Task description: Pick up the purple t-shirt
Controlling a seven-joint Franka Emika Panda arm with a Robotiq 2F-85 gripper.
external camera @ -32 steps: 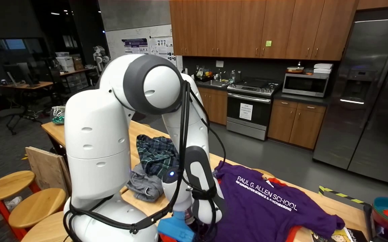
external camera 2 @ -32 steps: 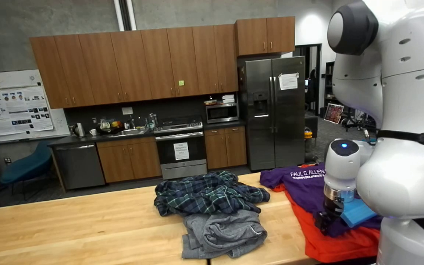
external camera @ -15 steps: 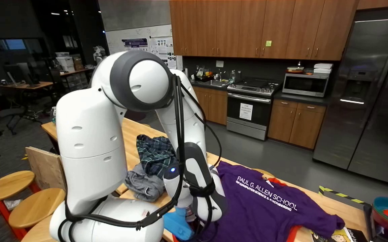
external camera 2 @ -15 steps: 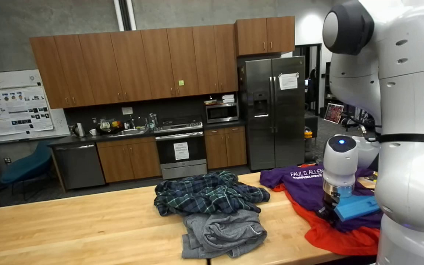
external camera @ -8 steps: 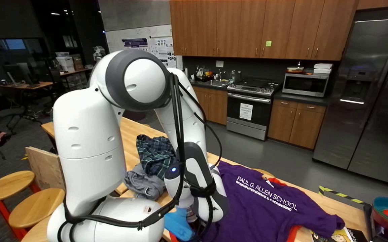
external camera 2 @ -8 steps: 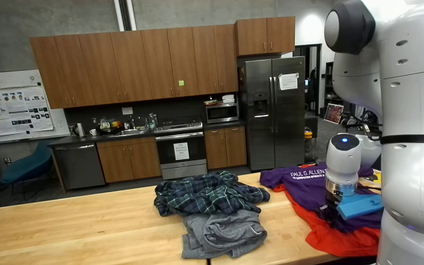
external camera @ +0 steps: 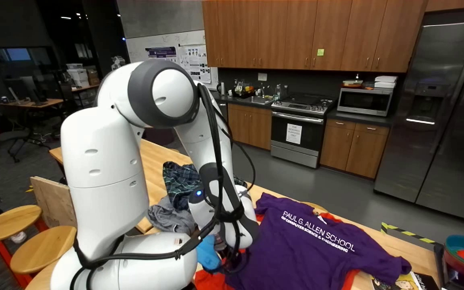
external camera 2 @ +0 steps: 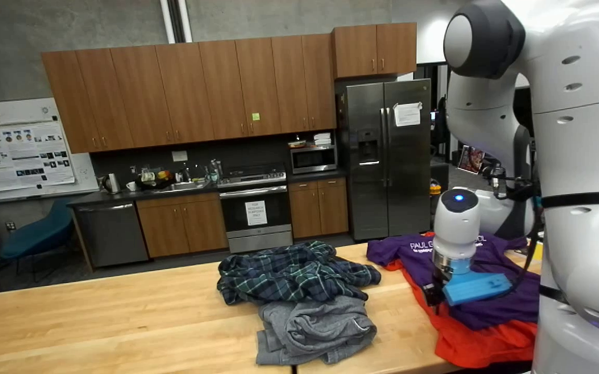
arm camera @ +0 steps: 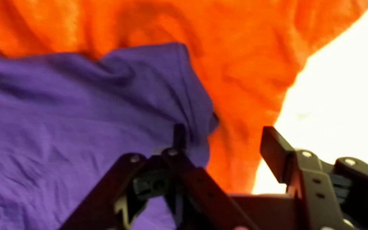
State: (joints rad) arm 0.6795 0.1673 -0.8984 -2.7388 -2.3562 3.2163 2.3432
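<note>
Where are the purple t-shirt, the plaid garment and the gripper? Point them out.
Purple t-shirt [external camera: 310, 250], in an exterior view: unprinted cloth near its middle.
Plaid garment [external camera 2: 293, 272], in an exterior view: middle of its crumpled heap.
Gripper [arm camera: 223, 135], in the wrist view: midway between its parted fingertips.

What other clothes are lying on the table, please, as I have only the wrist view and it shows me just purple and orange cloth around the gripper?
Observer: A plaid garment and a grey garment lie there, touching each other, as both exterior views show.
Operator: Thank you; could you kindly tell me where the gripper is over the purple t-shirt in relation to those two?
Observer: In both exterior views it is at the side of the shirt nearest to that pair, well away from the sleeve at the opposite end.
</note>
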